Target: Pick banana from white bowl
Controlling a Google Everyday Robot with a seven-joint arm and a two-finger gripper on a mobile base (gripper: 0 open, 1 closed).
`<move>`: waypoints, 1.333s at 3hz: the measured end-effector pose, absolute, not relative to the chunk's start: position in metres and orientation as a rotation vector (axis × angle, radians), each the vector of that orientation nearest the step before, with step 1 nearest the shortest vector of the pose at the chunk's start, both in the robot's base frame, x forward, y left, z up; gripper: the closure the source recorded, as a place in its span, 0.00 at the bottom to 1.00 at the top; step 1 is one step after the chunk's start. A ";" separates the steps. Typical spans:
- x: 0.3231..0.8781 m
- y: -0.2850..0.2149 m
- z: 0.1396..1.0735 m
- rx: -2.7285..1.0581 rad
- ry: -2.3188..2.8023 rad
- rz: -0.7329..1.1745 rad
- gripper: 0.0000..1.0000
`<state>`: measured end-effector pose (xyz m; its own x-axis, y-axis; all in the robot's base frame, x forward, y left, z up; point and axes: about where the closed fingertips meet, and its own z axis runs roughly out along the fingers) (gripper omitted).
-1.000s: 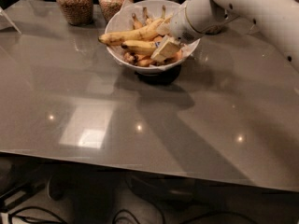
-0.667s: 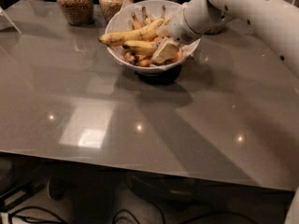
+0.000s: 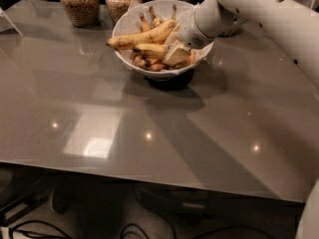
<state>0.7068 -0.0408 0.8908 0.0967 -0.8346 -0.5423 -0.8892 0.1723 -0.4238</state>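
"So, is the long yellow banana (image 3: 139, 35) out yet?"

"No. It lies in the large round paper-lined white bowl (image 3: 124, 24), right against the tool (image 3: 175, 51), which is down inside too. Whether the tool is clamped on it, I cannot tell. Lifting it clear remains, I'd judge."

Gripper (image 3: 177, 53) (arm (image 3: 259, 11) outstretched) at upper centre
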 end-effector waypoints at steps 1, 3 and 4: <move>0.700 -0.041 0.904 -1.627 1.707 0.099 0.88; 0.663 -0.059 0.953 -1.559 1.608 0.079 1.00; 0.632 -0.075 0.967 -1.530 1.533 0.153 1.00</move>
